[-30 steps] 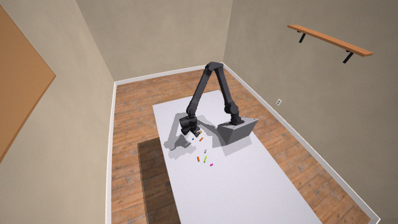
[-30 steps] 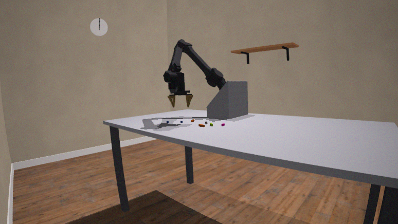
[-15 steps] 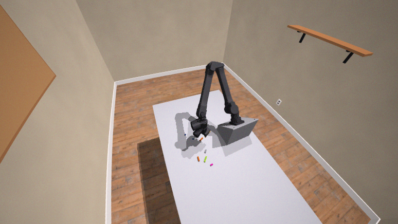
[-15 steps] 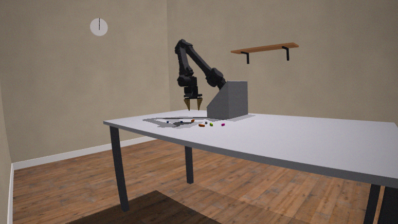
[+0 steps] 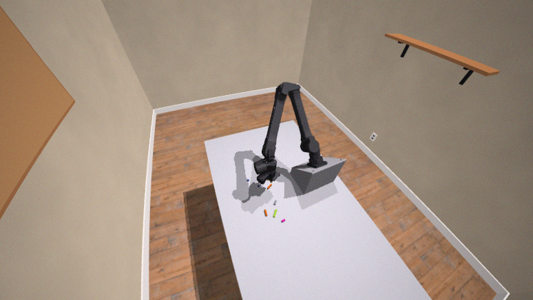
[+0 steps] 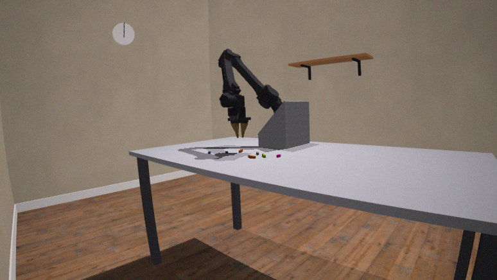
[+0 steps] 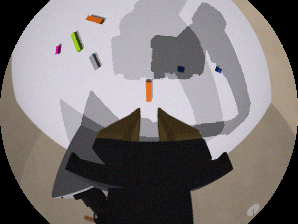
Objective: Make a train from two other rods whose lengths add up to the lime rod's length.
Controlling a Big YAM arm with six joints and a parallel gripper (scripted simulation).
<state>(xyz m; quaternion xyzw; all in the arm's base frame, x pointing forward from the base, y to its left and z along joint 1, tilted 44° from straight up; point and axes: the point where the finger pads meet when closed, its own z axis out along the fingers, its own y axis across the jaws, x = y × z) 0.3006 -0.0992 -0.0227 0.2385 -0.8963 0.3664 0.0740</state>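
Lime rod: lying flat on the tabletop, well apart from the claw, up and to the left of the fingertips in the wrist view.
Lime rod's neighbours: lying apart from it, touching nothing; far orange rod just beside it on one side, magenta rod near on the other, grey rod between it and the claw.
Near orange rod: lying flat on the tabletop, almost straight below the claw, showing just beyond the fingertips in the wrist view, pointing roughly along the gap between them.
Blue rods: two small pieces, nearer blue rod and farther blue rod, sitting apart from each other, only the nearer one in the arm's shadow, to the right of the claw in the wrist view, on the opposite side from the lime rod.
Train: not yet showing; no two rods lying end to end.
Claw: hanging clear above the tabletop, pointing down, fingers drawn close together with only a narrow gap, gripping nothing.
Arm: bending over from the grey base block, casting a broad shadow across the tabletop around the blue rods.
Base block: standing behind the claw, well apart from every rod.
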